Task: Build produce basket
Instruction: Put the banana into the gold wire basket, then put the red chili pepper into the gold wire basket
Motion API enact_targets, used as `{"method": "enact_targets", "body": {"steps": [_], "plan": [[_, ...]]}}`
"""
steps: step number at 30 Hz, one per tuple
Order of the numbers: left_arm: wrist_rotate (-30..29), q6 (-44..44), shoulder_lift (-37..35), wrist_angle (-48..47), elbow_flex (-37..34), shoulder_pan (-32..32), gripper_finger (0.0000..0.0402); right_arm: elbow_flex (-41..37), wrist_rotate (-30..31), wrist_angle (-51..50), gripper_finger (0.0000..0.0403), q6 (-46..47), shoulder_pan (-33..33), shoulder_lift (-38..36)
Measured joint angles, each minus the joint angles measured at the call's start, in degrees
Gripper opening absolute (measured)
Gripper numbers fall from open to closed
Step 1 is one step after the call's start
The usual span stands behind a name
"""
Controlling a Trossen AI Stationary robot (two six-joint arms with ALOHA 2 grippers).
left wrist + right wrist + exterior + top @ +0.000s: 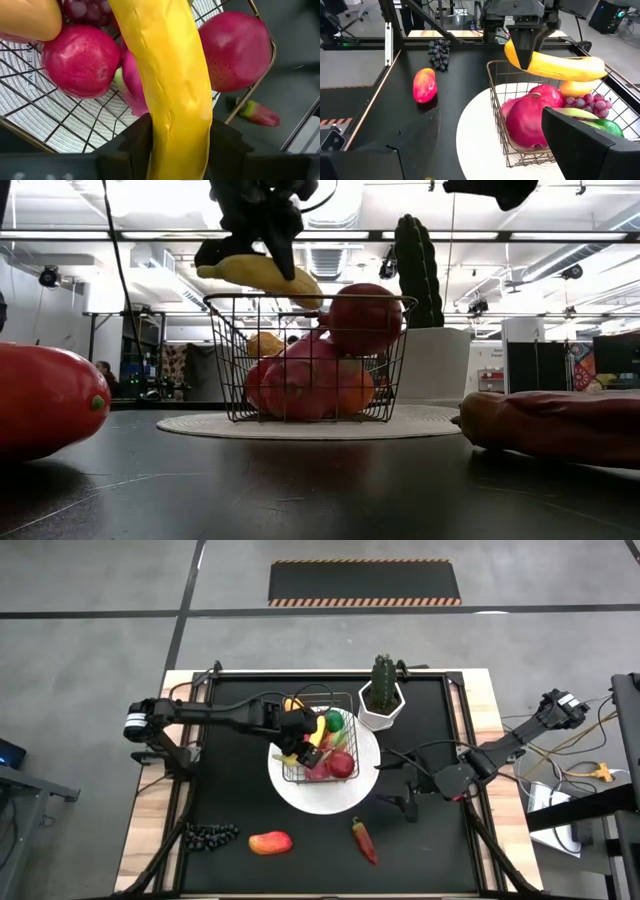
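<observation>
Banana held over the filling basket, ready to go in.

The left gripper (527, 60) hangs above the basket (318, 748), which sits on a white plate (300, 795) on the worktop; its jaws grasp the banana (560, 66) near one end, the rest jutting across the rim. The right gripper (412, 792) waits alongside, jaws spread.

You get even overhead light; ceiling lights (150, 285) glare in the low view, while the close banana (175, 85) looks perhaps slightly soft.
</observation>
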Motion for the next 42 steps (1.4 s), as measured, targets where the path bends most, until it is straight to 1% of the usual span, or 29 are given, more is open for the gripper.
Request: {"method": "enact_targets", "body": {"steps": [6,11,16,22,24,26,29,31,33,36,39,42], "plan": [[0.0,-0.03,0.02,0.03,0.0,0.05,0.0185,0.0,0.02,-1.27,0.0328,0.04,0.0,-0.02],[-0.02,-0.01,0.0,0.15,-0.02,0.22,0.0207,0.0,0.02,-1.25,0.0328,0.02,0.0,-0.02],[-0.02,0.74,-0.09,0.33,0.42,0.24,0.0212,-0.02,0.02,-1.21,0.0328,-0.02,0.0,-0.02],[-0.33,8.27,-0.99,0.8,3.42,-0.02,0.0212,-0.31,0.02,-1.44,0.0328,0.03,0.0,-0.02],[-1.48,11.72,-2.0,2.39,3.87,-0.97,0.0212,-0.35,0.04,-1.48,0.0328,0.57,0.0,-0.02],[-3.7,16.58,-3.31,6.16,3.51,-2.82,0.0212,-0.39,0.02,-1.55,0.0328,1.24,0.0,-0.02],[-9.22,26.56,-5.22,12.52,1.71,-7.29,0.0212,-0.39,0.07,-1.46,0.0328,1.55,0.0,0.45],[-13.57,33.7,-5.87,17.75,-0.18,-10.86,0.0212,-0.42,0.04,-1.5,0.0328,1.82,0.0,1.0],[-16.47,41.15,-6.03,24.68,-2.97,-14.41,0.0212,-0.42,0.07,-1.31,0.0328,2.27,0.0,1.73],[-16.91,53.65,-6.03,37.75,-9.19,-19.31,0.0212,-0.42,0.05,-0.57,0.0328,2.46,-0.02,3.1],[-14.85,64.36,-6.03,54.33,-17.33,-23.62,0.0212,-0.44,0.03,1.22,0.0328,3.27,-0.02,4.91],[-13.96,68.11,-6.13,68.61,-24.61,-26.34,0.0212,-0.44,-0.24,2.84,0.0328,5.73,0.0,7.34]]}}
